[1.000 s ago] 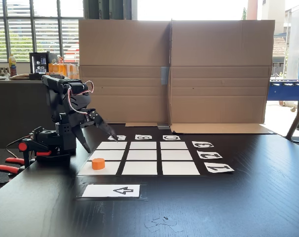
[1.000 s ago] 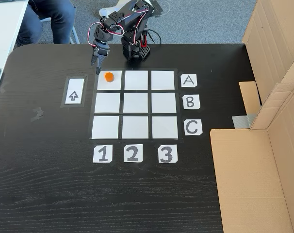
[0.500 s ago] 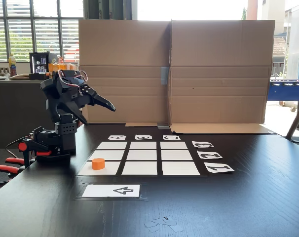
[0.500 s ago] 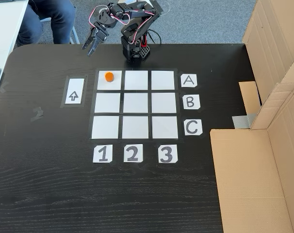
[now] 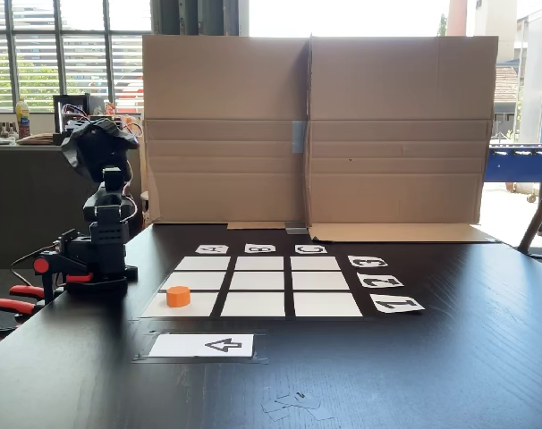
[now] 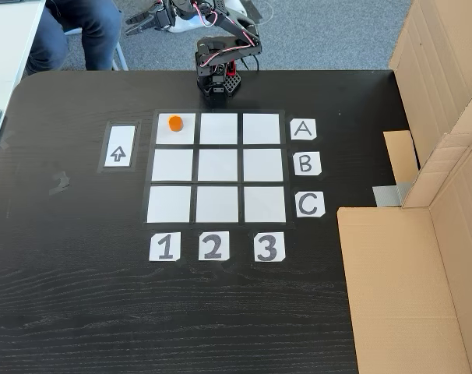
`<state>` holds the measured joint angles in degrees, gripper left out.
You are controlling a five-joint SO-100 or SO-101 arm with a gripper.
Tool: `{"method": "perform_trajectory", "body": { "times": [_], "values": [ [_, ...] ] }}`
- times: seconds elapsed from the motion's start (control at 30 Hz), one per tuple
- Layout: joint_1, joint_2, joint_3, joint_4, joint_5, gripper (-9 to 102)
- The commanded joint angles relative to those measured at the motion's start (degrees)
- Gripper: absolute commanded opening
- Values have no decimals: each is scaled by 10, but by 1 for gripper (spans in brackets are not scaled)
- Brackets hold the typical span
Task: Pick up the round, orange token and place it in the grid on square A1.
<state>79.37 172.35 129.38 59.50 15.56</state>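
Note:
The orange token (image 6: 174,122) (image 5: 178,296) stands upright on square A1 (image 6: 181,134) (image 5: 201,306), the corner cell of the grid (image 6: 216,166) (image 5: 262,284) nearest the arm's base (image 6: 217,82), in the row labelled A and the column labelled 1. My gripper (image 6: 136,22) is folded up and back beyond the table's far edge, well clear of the token. Its fingers are spread, with nothing between them. In the low fixed view the arm (image 5: 101,223) rises at the left with its head curled back.
A white card with a black arrow (image 6: 118,146) (image 5: 202,345) lies beside the grid. Cardboard walls (image 5: 316,125) (image 6: 431,156) close one side of the table. A seated person's leg (image 6: 72,31) is near the gripper. Red clamps (image 5: 12,304) hold the base.
The gripper has lifted away from the token and swung back over the arm's base, past the table edge. The token stays on A1.

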Motion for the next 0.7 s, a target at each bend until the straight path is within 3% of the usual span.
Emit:
{"method": "perform_trajectory", "body": {
  "times": [0.0,0.37,0.67],
  "values": [
    [35,40,-10,4,-4,37],
    [110,149,77,18,-18,33],
    [135,181,175,44,-20,17]
  ]
}}
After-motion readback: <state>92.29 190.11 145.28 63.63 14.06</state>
